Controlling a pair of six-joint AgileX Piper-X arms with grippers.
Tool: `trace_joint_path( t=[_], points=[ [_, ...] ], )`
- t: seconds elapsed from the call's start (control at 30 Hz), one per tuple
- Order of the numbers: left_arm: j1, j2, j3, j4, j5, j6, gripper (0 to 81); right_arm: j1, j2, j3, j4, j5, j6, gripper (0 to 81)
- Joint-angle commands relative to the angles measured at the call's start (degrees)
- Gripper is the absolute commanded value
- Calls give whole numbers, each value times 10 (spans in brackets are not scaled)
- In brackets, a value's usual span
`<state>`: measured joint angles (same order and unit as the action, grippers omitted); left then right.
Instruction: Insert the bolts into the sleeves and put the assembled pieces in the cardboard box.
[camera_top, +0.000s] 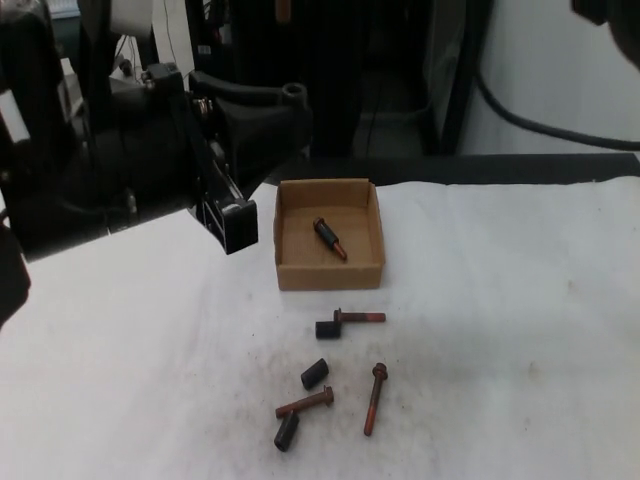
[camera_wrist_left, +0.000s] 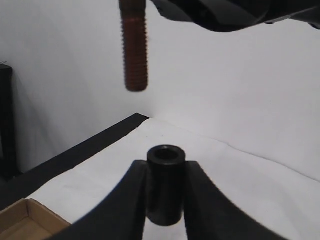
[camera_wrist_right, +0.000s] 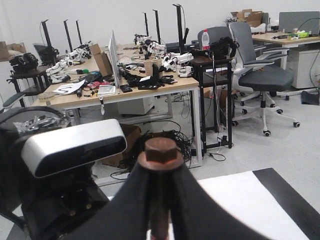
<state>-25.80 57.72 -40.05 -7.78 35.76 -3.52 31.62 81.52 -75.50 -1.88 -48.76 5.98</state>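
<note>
My left gripper (camera_wrist_left: 166, 172) is shut on a black sleeve (camera_wrist_left: 166, 192), held upright with its bore facing up, high above the bench. Just above and a little to one side hangs the threaded end of a rust-coloured bolt (camera_wrist_left: 134, 50). My right gripper (camera_wrist_right: 160, 170) is shut on that bolt's shank, below its hex head (camera_wrist_right: 160, 149). The cardboard box (camera_top: 330, 272) stands mid-bench with one assembled piece (camera_top: 330, 238) inside. On the white cloth before it lie three loose sleeves (camera_top: 314, 373) (camera_top: 287, 431) and three loose bolts (camera_top: 305, 402) (camera_top: 374, 398).
An arm's dark bulk (camera_top: 180, 150) hangs over the bench's back left, close to the box. A black strip (camera_top: 500, 165) edges the cloth at the back. A box corner (camera_wrist_left: 25, 220) shows below the left gripper. Bare white cloth (camera_top: 520, 330) lies right of the parts.
</note>
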Motion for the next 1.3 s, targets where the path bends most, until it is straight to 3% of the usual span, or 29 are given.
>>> trace_joint_path(
  t=[0.0,0.2,0.43,1.27],
  points=[
    [2,3,-6,-10,-1,-28,0,5,7,-3,-6,10,-6,8],
    [2,3,-6,-53,-4,-30,0,5,5,-3,-6,17,-6,8],
    [2,3,-6,-100,-82,-30,0,5,1,-3,-6,12,-14,8],
    [6,3,-5,-91,-82,-30,0,5,-1,-3,-6,2,-31,8]
  ],
)
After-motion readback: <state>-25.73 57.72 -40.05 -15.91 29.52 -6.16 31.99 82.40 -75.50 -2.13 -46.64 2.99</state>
